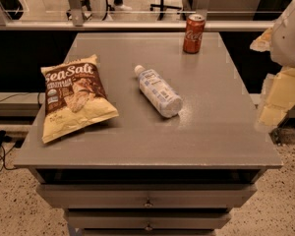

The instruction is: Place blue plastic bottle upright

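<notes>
My gripper (pixel 278 102) sits at the right border of the view, off the right edge of the grey table (pixel 211 132) and only partly in frame. It reads as pale yellowish blocks under a white rounded arm housing (pixel 291 31), and I cannot tell how far open it is; it has no hold of anything on the table. The lowest drawer (pixel 147 227) is cut off at the bottom. The blue plastic bottle (pixel 159 91) lies on its side near the middle of the tabletop, with the white cap toward the far left and the base toward the near right, well apart from the gripper. There is bare surface all round it, with the widest stretch on the right and toward the near edge. A crinkled yellow-and-brown chip bag (pixel 76 97) lies flat to its left, reaching close to the left edge. A red soda can (pixel 193 33) stands upright by the far edge. The bottle is clear and ribbed, with a white-and-blue label; the tabletop looks matte and smooth.
</notes>
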Controlling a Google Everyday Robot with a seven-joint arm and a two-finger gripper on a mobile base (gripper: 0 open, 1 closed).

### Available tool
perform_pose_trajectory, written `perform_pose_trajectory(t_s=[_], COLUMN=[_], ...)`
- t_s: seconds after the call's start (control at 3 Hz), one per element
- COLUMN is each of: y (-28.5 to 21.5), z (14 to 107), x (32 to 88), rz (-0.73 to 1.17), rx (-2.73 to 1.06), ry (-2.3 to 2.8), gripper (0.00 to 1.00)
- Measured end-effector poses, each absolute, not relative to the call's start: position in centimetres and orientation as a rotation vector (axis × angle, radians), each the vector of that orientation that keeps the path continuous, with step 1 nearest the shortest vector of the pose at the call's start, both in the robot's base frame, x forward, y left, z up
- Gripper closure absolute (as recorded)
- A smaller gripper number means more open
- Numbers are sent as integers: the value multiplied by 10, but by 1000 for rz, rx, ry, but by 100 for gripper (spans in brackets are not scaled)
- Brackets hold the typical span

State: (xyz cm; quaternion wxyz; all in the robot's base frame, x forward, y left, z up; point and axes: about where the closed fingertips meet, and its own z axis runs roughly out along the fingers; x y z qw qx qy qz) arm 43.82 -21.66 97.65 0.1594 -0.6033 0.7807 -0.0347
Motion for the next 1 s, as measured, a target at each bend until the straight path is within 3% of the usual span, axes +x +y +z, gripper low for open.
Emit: perform_pose_trajectory(t_s=[0.67,1.0], y=[-198,-153], z=[982,981], x=[453,494], rz=[-78,11], rx=[-1678,-1604], ry=[2235,2261], gripper=[0,0])
